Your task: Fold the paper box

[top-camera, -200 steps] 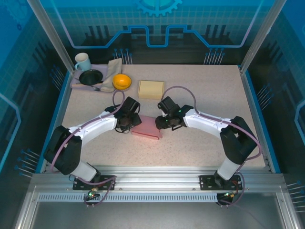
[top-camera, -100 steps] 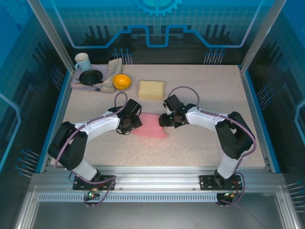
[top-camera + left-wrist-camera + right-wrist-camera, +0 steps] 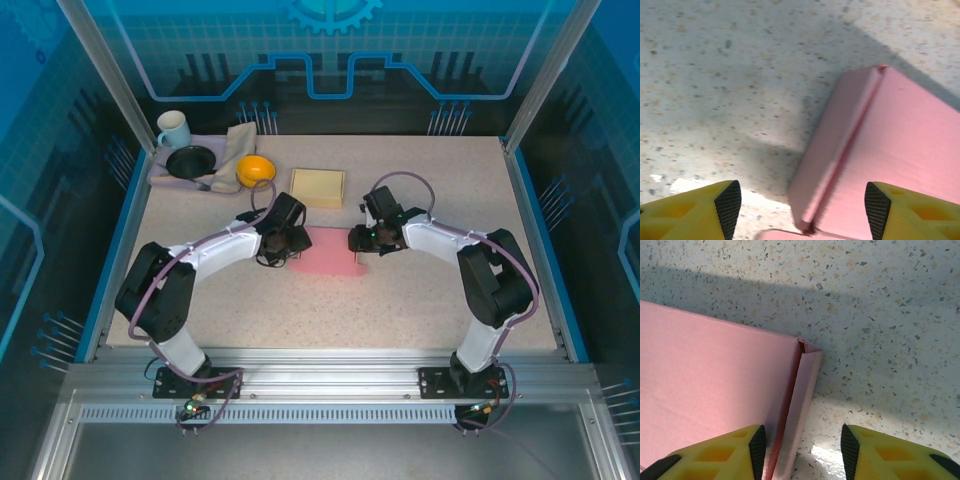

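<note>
At table centre, top view: the pink box (image 3: 328, 250) lies low on the table (image 3: 430, 300), with its long axis from 9 to 3 o'clock. The left gripper (image 3: 293, 242) is at its 9 o'clock end and the right gripper (image 3: 360, 240) at its 3 o'clock end. A tan block (image 3: 317, 187) sits just beyond at 12 o'clock. The dishes (image 3: 200, 160) are well apart at 10 o'clock.

Left wrist view: the left gripper (image 3: 802, 210) stands wide open and holds nothing. Its jaws straddle a narrow side flap (image 3: 835, 150), one tip over bare table and the other over the main panel of the box (image 3: 910, 150).

Right wrist view: the right gripper (image 3: 804, 452) is partly open and empty. Its jaws straddle the opposite flap (image 3: 802, 390), one tip above the panel of the box (image 3: 705, 390) at 8 o'clock and one above the table at 5 o'clock. Whether the tips touch paper cannot be told.

Handling, as judged: the box is probably light, thin card. It looks stiff across its panels but ready to bend at the creases, and a hard pinch would dent it. It would likely slide on the smooth table, so both ends should be worked together. The best hold appears to be each flap at mid-length, close to the crease.
</note>
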